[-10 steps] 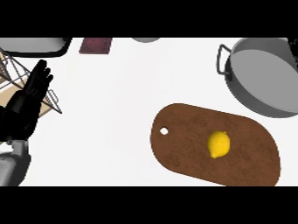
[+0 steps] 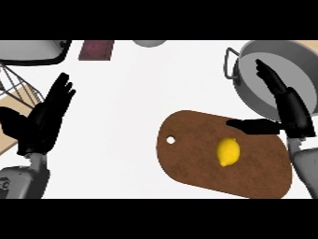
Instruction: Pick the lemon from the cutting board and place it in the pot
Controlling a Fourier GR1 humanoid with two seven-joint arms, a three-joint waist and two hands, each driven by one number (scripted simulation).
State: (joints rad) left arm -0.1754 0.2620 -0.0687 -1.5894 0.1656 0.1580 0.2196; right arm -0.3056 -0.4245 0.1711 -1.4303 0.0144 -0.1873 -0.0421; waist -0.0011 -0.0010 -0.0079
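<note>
The lemon (image 2: pixel 229 151) lies on the cutting board (image 2: pixel 196 158), right of the board's middle, w/ its long axis near vertical in the head view. Nothing touches it. The board is brown and oval, w/ a small white hole near its left edge, and it rests flat on the white desk (image 2: pixel 141 102).

The right hand (image 2: pixel 285 105) is released: fingers straight and pointing up toward the top of the view, thumb spread out to the left. It holds nothing. The fingers lie over the pot (image 2: pixel 313 65) in the view, and the thumb is over the board's upper right edge, just above the lemon but apart from it. The grey forearm comes in from the lower right corner.

The pot is grey and round, at the upper right, w/ a handle on its left side. It stands near the board's upper right end; I cannot tell if they touch.

The left hand (image 2: pixel 41 119) is at the left side, also released, fingers straight and up, thumb out to the left, resting well apart from the board.

At the top edge there is a dark red flat object (image 2: pixel 96 50) and a grey round object (image 2: pixel 149 43), only partly in view.
</note>
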